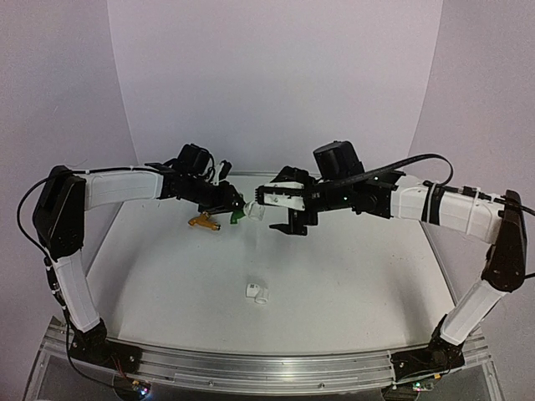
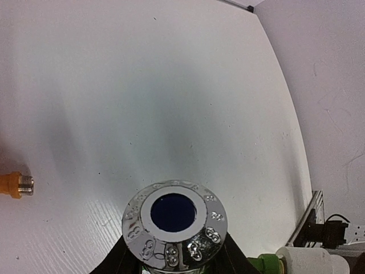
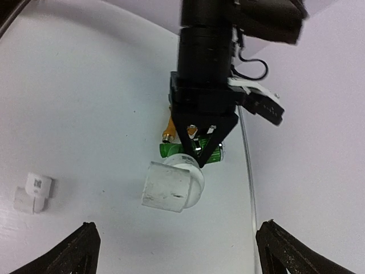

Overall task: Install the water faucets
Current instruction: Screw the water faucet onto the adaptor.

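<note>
You're clamping the green faucet aloft in your left gripper, presenting its white fitting to your wide-open right gripper, probably for tightening.

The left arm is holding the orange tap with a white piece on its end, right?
Not quite. The left arm is holding the green tap, with a white piece on its end; the right wrist view shows it. The orange tap lies on the table.
</note>
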Tool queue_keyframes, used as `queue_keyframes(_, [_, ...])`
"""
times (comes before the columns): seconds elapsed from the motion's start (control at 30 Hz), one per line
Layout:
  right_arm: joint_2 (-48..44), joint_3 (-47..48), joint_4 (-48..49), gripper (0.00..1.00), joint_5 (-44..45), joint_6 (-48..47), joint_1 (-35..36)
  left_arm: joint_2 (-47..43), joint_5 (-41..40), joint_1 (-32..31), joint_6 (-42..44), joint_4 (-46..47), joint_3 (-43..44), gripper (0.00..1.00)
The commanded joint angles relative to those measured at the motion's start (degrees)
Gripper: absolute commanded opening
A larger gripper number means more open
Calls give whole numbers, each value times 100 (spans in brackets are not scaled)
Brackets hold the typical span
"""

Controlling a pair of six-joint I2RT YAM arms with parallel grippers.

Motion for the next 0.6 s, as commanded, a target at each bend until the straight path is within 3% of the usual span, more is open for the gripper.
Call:
queue_keyframes(0.0, [183, 319, -561, 98, -344, -2466, 0, 92, 633, -8, 150, -233, 400, 0])
queue_keyframes(0.4, [1018, 1044, -756, 93, -481, -3326, 49, 141, 623, -23, 217, -344, 617, 0])
queue_keyframes(0.57, [1312, 1297, -736, 84, -396, -3219, 99, 165, 592, -33, 217, -352, 667, 0])
